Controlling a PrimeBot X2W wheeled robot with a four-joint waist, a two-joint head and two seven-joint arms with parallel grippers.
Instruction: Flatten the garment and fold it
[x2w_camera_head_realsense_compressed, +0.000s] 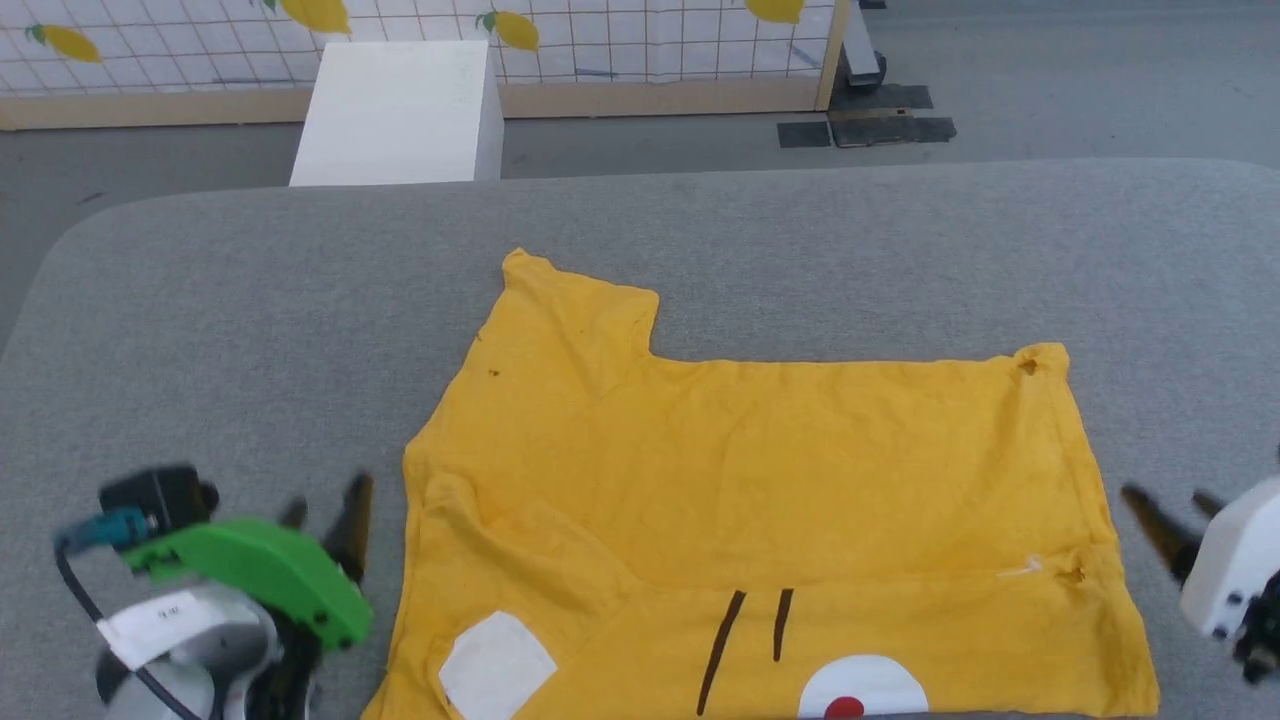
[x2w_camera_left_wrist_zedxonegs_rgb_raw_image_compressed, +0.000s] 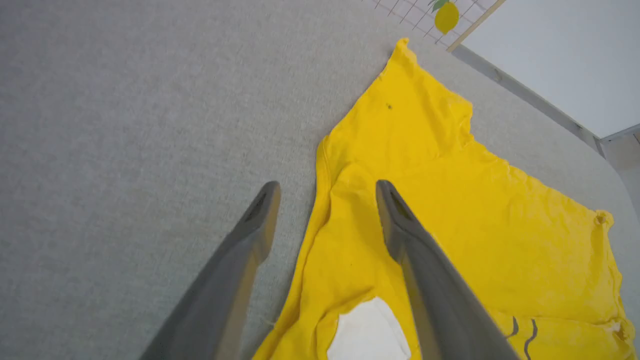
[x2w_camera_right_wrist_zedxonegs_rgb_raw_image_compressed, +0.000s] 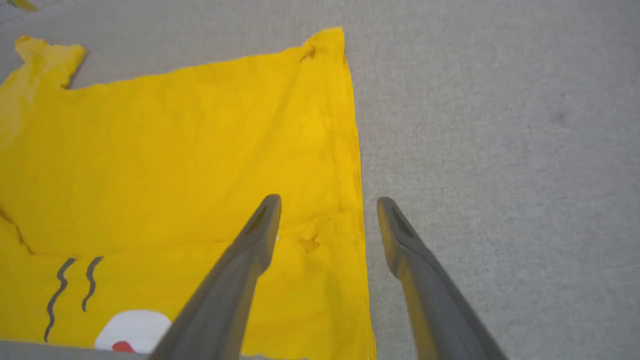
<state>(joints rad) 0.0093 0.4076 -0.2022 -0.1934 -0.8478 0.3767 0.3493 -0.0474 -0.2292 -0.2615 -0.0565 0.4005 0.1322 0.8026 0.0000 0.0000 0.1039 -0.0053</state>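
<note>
The garment (x2w_camera_head_realsense_compressed: 760, 470) is a bright yellow T-shirt lying on the grey table, folded over so one sleeve (x2w_camera_head_realsense_compressed: 575, 300) points away from me. A white patch (x2w_camera_head_realsense_compressed: 495, 665), two black stripes (x2w_camera_head_realsense_compressed: 750, 630) and a white oval with a red dot (x2w_camera_head_realsense_compressed: 860, 690) show along its near edge. My left gripper (x2w_camera_head_realsense_compressed: 325, 515) hovers open beside the shirt's left edge; in the left wrist view its fingers (x2w_camera_left_wrist_zedxonegs_rgb_raw_image_compressed: 325, 195) straddle that edge of the garment (x2w_camera_left_wrist_zedxonegs_rgb_raw_image_compressed: 450, 200). My right gripper (x2w_camera_head_realsense_compressed: 1165, 510) is open at the right edge, and its fingers (x2w_camera_right_wrist_zedxonegs_rgb_raw_image_compressed: 327, 205) straddle the hem of the garment (x2w_camera_right_wrist_zedxonegs_rgb_raw_image_compressed: 200, 150).
The grey table (x2w_camera_head_realsense_compressed: 200, 320) has a rounded far-left corner. Behind it stand a white box (x2w_camera_head_realsense_compressed: 400, 110) on the floor and a grid screen with lemon prints (x2w_camera_head_realsense_compressed: 600, 40). Black tape patches (x2w_camera_head_realsense_compressed: 870, 125) lie on the floor at the back right.
</note>
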